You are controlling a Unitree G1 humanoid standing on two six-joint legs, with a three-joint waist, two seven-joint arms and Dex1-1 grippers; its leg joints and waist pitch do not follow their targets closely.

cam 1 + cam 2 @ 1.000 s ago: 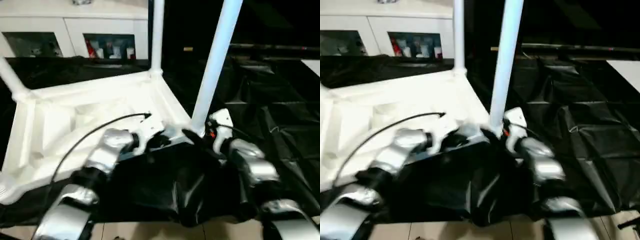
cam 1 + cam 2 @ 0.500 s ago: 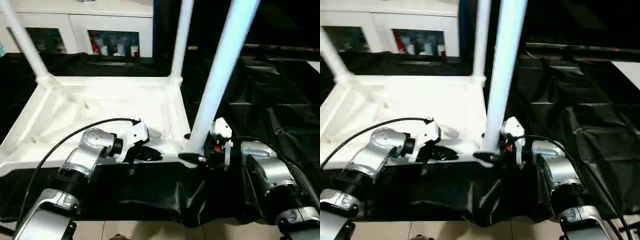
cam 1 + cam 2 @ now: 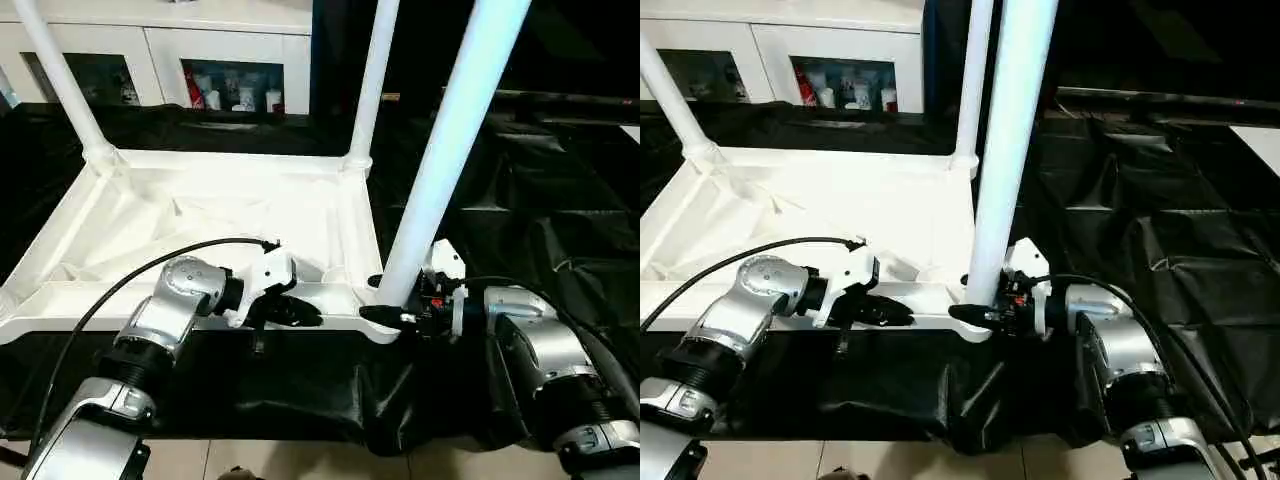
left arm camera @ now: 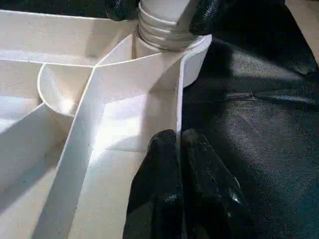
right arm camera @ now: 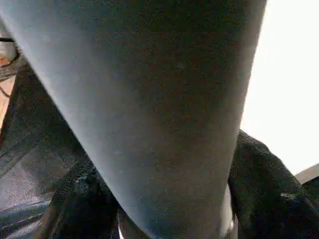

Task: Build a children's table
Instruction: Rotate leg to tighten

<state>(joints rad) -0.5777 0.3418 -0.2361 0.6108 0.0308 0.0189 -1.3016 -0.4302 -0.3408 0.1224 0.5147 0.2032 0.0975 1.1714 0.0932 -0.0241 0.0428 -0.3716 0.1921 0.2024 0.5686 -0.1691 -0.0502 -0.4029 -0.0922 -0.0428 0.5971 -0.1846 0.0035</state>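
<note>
Upturned children's table now lying square on the black sheet, ribbed underside up, near long edge toward the robot; a second ago skewed and partly hidden behind the forearms, and much of that shift reads as the table itself turning and sliding rather than the head camera tilting. Three legs seen standing in corner sockets: far left leg, far right leg, and near right leg, thick and close to the camera. Near left corner cut off at the edge of view, so the fourth leg not confirmed. Right gripper down at the foot of the near right leg, black fingers wrapped about the tube just above its socket, closing in and apparently grasping it; earlier spread wider beside the same leg. Judged meaning: leg being seated or twisted home in the near right corner, the threaded collar sitting in the socket but perhaps not fully down. Left gripper clenched, fingers pressed together astride the thin rim wall along the near edge of the table top, close to that same corner, apparently steadying the top; half a second ago in much the same place. Probably late in the task, with this corner being finished and the turning upright to come.
</note>
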